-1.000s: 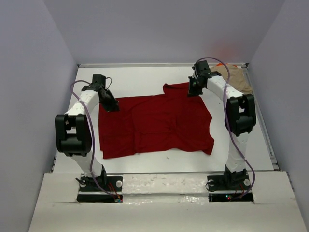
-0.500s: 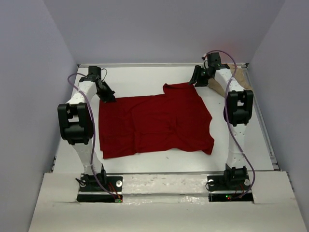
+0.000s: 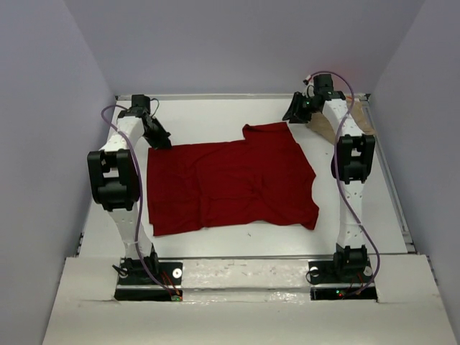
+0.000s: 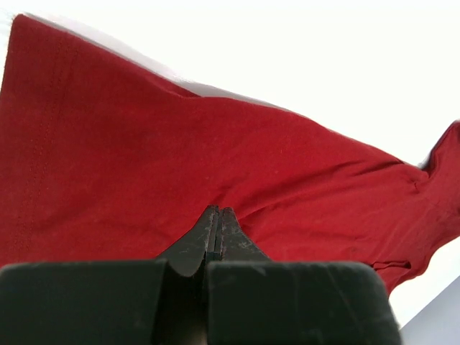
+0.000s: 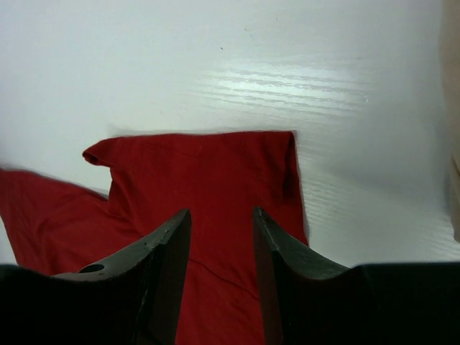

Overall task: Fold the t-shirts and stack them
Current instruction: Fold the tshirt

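Note:
The dark red t-shirt (image 3: pixel 230 180) lies spread flat on the white table, one sleeve pointing to the back right. My left gripper (image 3: pixel 162 139) is shut and empty, hovering just behind the shirt's back left corner; its wrist view shows the closed tips (image 4: pixel 218 210) over red cloth (image 4: pixel 144 158). My right gripper (image 3: pixel 290 115) is open and empty, above the table just behind the sleeve (image 5: pixel 215 162). The tan t-shirt (image 3: pixel 361 119) lies at the back right corner, partly hidden by my right arm. I cannot make out the orange fabric.
The white table (image 3: pixel 215 115) is walled by grey panels on the left, back and right. A strip of the tan cloth (image 5: pixel 454 180) shows at the right edge of the right wrist view.
Both grippers have drawn back from the red shirt's far edge toward the back wall. The shirt has not moved.

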